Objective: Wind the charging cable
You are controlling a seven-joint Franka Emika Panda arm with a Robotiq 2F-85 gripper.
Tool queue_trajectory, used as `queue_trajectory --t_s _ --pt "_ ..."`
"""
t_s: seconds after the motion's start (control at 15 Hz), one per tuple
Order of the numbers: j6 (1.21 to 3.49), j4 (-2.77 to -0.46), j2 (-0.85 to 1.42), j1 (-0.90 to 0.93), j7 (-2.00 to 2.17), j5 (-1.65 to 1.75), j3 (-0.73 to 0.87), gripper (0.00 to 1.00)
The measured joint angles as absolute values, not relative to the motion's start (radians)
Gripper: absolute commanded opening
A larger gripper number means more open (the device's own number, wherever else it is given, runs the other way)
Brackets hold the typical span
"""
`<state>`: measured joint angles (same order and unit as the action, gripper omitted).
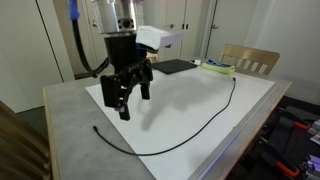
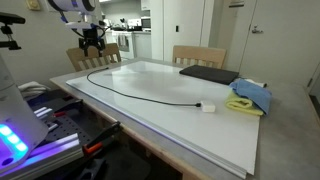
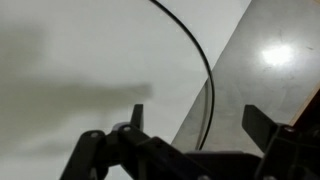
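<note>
The charging cable (image 1: 170, 148) is a thin black cord lying in a long curve across the white board, from one end near the board's edge (image 1: 96, 128) to the far side. In an exterior view its small white plug (image 2: 208, 107) rests near the cloths. My gripper (image 1: 134, 102) hangs open above the board, near the cable's free end, and holds nothing. It also shows far back in an exterior view (image 2: 93, 46). In the wrist view the cable (image 3: 210, 85) runs on the surface below, between my spread fingers (image 3: 262, 125), and nothing touches it.
A flat black pad (image 1: 172, 67) lies at the back of the board, with blue and yellow cloths (image 2: 250, 96) beside it. Wooden chairs (image 1: 250, 60) stand behind the table. The white board (image 2: 170, 120) covers most of the grey tabletop (image 1: 70, 120).
</note>
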<state>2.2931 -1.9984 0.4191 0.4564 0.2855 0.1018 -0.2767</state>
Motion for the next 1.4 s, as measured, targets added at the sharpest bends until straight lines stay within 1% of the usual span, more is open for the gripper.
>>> queue_trajectory --t_s 0.27,0.73,1.4 --pt "2.365 -1.98 0.472 0.515 0.414 0.13 -0.26 1.0" --pt "2.413 -1.862 0.621 0.516 0.376 0.065 -0.256 1.0" --pt "2.413 -1.708 0.781 0.53 0.33 0.056 -0.257 1.0"
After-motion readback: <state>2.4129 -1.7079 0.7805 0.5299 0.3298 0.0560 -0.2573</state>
